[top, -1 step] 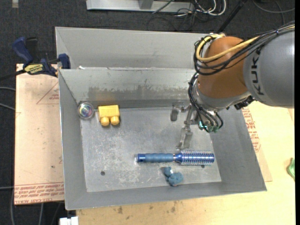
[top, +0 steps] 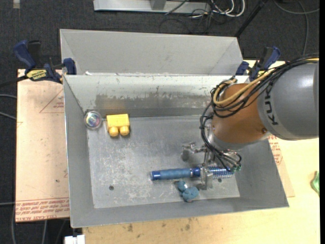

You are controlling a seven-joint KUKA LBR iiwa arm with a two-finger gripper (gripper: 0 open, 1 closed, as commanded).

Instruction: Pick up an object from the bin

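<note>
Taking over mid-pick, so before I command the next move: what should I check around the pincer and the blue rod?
1. The pincer sits at the blue rod's right end: ok.
2. Rod lying flat on the bin floor, nothing on top: ok.
3. Room beside the rod: not ok, a blue-grey lump lies just below its right end, near the pincer.
4. Far-left yellow block and shiny ball out of the way: ok.
5. Rod gripped: cannot tell.
</note>
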